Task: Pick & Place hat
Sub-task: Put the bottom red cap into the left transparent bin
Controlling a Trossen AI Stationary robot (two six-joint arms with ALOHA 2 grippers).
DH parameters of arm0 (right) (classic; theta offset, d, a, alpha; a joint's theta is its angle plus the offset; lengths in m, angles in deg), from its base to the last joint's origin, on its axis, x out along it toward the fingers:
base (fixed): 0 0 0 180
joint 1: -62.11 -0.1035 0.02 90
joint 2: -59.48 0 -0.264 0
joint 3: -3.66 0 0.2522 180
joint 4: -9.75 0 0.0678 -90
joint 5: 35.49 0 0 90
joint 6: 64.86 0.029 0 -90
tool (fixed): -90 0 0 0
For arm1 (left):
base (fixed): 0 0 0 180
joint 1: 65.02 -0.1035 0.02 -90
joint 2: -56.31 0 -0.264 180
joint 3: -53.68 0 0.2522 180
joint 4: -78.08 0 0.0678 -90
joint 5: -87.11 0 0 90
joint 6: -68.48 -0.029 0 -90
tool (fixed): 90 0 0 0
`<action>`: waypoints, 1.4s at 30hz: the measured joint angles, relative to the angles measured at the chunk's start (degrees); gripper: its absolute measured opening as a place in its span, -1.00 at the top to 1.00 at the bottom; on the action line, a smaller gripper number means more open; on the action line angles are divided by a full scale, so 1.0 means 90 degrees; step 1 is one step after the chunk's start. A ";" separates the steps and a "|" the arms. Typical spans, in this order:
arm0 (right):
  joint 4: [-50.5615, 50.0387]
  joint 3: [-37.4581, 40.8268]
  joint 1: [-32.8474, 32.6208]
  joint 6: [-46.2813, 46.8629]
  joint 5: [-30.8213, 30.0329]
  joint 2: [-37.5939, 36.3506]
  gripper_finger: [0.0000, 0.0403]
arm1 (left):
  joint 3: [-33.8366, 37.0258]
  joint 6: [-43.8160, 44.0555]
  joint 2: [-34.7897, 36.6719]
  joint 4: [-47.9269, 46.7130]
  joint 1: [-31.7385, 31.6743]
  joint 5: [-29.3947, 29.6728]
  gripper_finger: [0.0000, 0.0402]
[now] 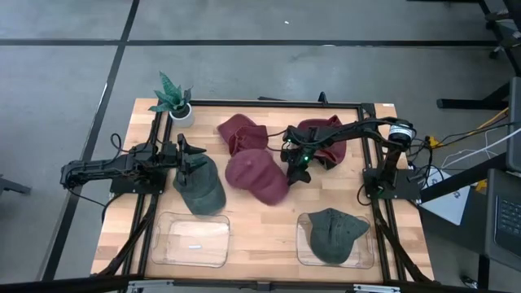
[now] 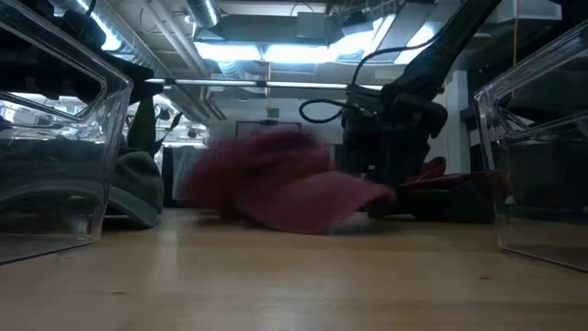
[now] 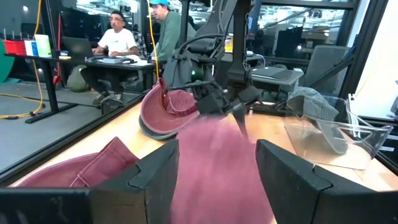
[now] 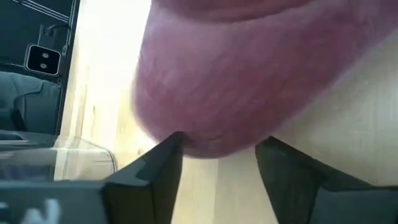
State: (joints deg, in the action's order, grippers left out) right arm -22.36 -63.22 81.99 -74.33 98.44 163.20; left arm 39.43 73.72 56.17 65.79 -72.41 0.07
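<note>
The wooden table [image 1: 260, 220] carries several hats. A maroon cap [image 1: 256, 175] lies near its middle, touching the right gripper [image 1: 295, 169], whose fingers stand apart with the cap's edge bulging just ahead of them in the right wrist view; whether they pinch the cloth I cannot tell. Left of that cap a dark green hat [image 1: 200, 187] lies under the left gripper [image 1: 189, 157], fingers half open. Beyond the maroon cap, two more maroon hats sit, one partly hidden by the right arm. Nearer the front edge, a clear bin [image 1: 335, 238] holds another green hat [image 1: 334, 232]. No writing is readable.
</note>
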 joint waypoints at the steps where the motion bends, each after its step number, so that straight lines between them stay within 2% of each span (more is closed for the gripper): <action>1: 0.0000 0.0000 0.0000 0.0002 0.0001 0.0000 -0.09 | 0.0001 0.0000 0.0000 0.0000 0.0000 0.0000 -0.04; 5: -0.0118 -0.0090 0.0000 0.0000 -0.0018 0.0000 -0.25 | 0.0002 0.0002 0.0000 -0.0002 0.0002 0.0000 -0.04; 10: -0.0383 -0.0434 -0.0001 -0.0113 -0.0607 -0.0094 -0.34 | 0.0002 0.0000 0.0000 0.0000 0.0002 0.0000 -0.04; 18: -0.1481 -0.1368 -0.0179 -0.1557 -0.2138 -0.0626 -0.35 | 0.0000 0.0002 0.0000 -0.0001 0.0001 0.0000 -0.04; 23: -0.1661 -0.2060 -0.0394 -0.2477 -0.2959 -0.0733 -0.35 | -0.0001 0.0000 0.0000 -0.0002 0.0002 0.0000 -0.04; 28: -0.1477 -0.2523 -0.0635 -0.3230 -0.3458 -0.0704 -0.35 | -0.0001 0.0000 0.0000 -0.0002 0.0000 0.0000 -0.04; 33: -0.1061 -0.2650 -0.0843 -0.3361 -0.3758 -0.0702 -0.35 | 0.0000 0.0000 0.0000 -0.0001 0.0002 -0.0002 -0.04; 42: -0.0544 -0.2650 -0.1131 -0.3352 -0.3793 -0.0328 -0.35 | 0.0000 0.0001 0.0000 -0.0002 0.0002 0.0000 -0.04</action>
State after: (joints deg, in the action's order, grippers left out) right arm -27.25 -87.07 71.82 -104.50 64.30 160.25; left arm 39.44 73.72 56.17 65.78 -72.39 0.07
